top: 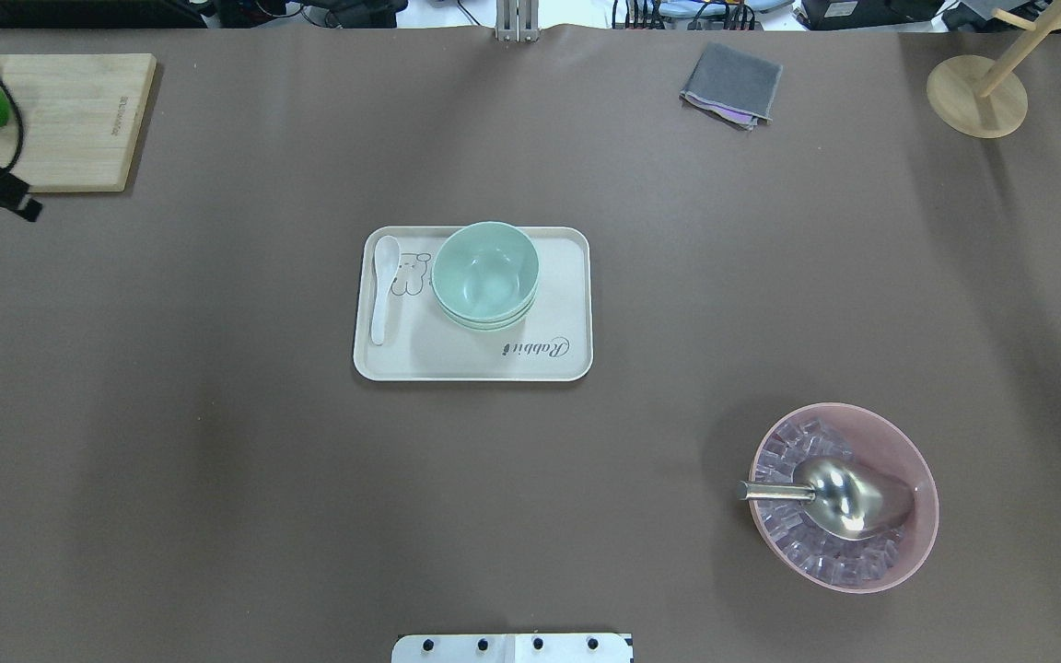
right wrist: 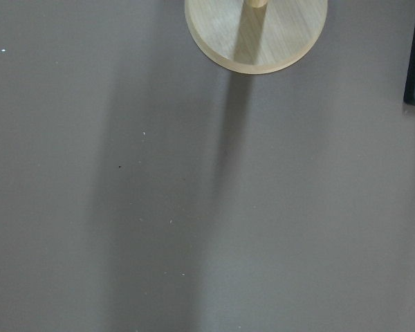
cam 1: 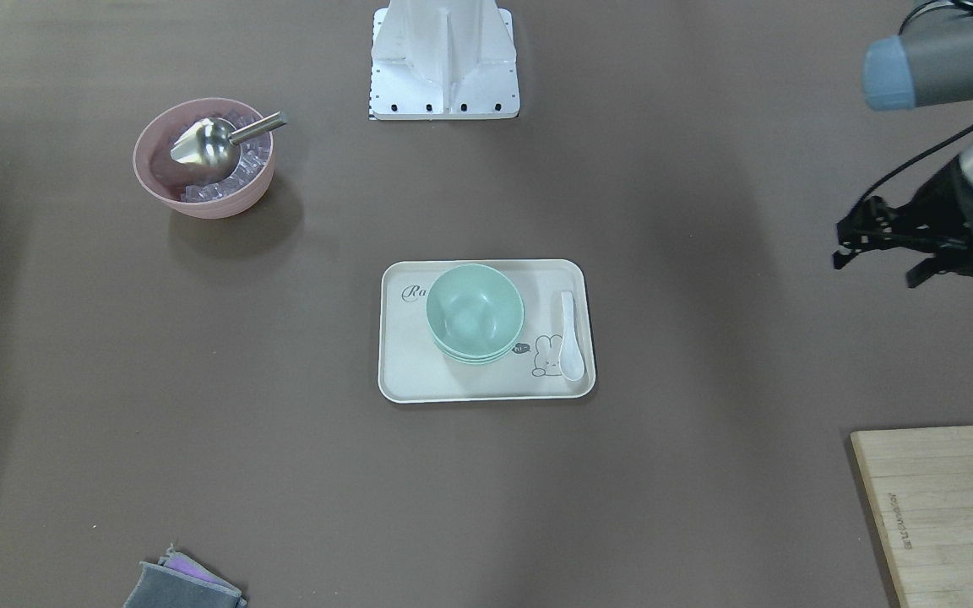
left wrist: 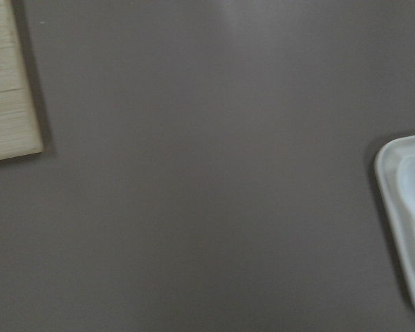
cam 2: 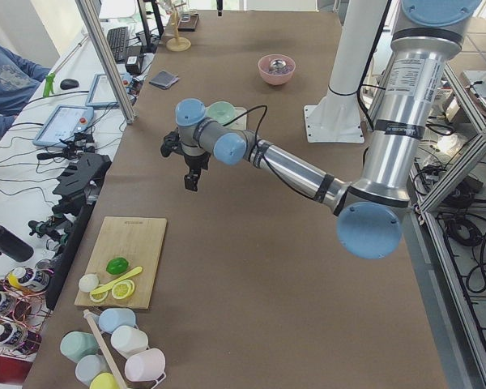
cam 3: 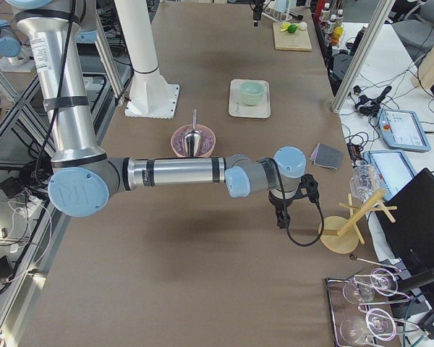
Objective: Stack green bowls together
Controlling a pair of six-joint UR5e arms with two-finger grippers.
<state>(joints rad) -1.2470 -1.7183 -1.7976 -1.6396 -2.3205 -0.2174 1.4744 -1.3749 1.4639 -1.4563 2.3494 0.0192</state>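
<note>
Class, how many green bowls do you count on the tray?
3 green bowls, nested in one stack on the tray; the lower two show only rims.

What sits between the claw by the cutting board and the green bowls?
Overhead view: past the left claw, bare table, then the white spoon on the tray by the green bowls.

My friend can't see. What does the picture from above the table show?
Green bowls sit stacked on a cream tray mid-table, a white spoon beside them. A pink bowl of ice holds a metal scoop.
</note>
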